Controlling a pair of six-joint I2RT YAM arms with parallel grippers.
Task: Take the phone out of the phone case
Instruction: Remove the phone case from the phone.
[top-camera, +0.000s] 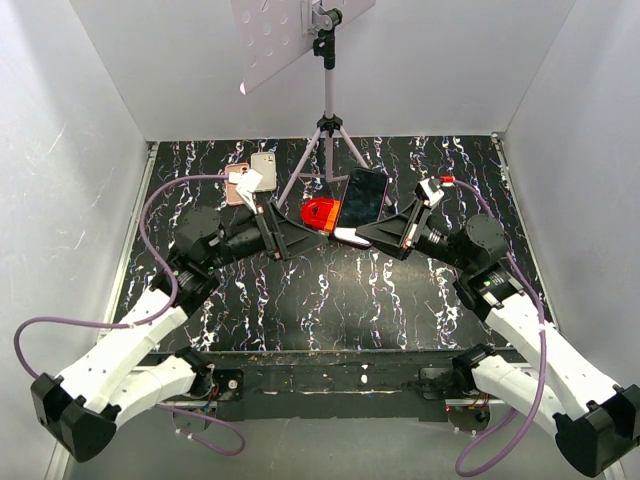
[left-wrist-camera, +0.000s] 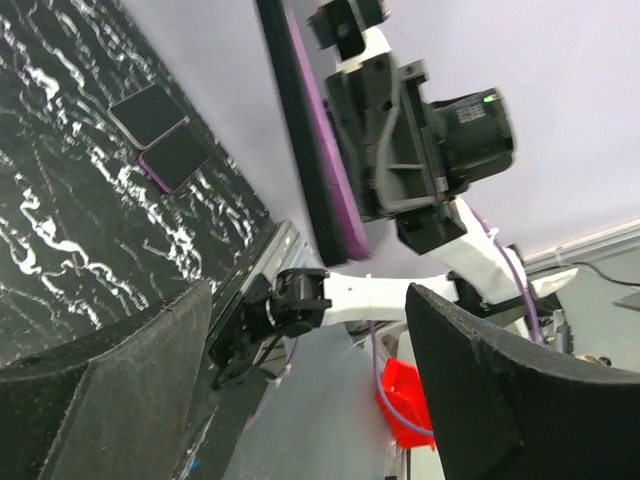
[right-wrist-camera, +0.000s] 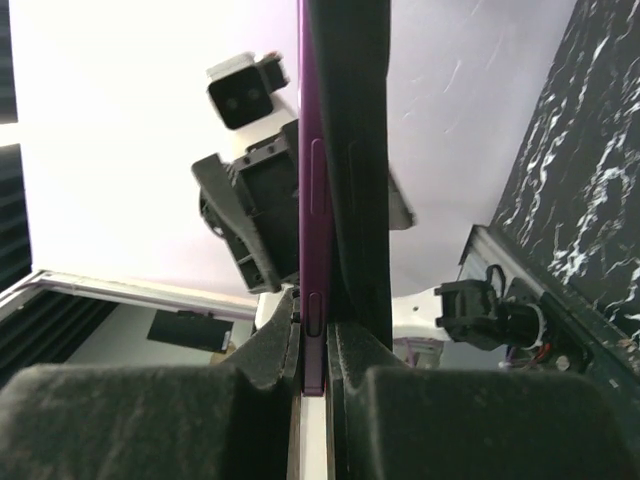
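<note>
top view: phone (top-camera: 362, 197) was held up off the black marbled table (top-camera: 330, 290), over its middle toward the back edge, dark glass tilted up at the camera. right gripper (top-camera: 350, 233) pinched its near short end. left gripper (top-camera: 306, 228) sat just beside it on the left. a red-orange thing (top-camera: 322, 213) showed between them; could not tell what it was. tripod (top-camera: 327, 130) stood behind, and two spare handsets (top-camera: 250, 178) lay near the back-left corner.

left wrist view: own pads (left-wrist-camera: 150, 400) were spread wide with nothing between them. the phone was edge-on ahead, a black slab backed by the purple phone case (left-wrist-camera: 335, 190), with the right gripper clamped across both.

right wrist view: jaws were pressed tight on the edge-on phone. the case (right-wrist-camera: 309, 200) was a thin purple skin with side buttons, and the phone body (right-wrist-camera: 350, 150) was thicker and black. it looked seated in the case, though the far end was out of frame.

handling, my read: the phone is stiff and light, its glass slick and breakable. the case looks soft enough to peel. the best hold for the left would be a case corner or lip, flexing it back off the body while the right pins the phone.
</note>
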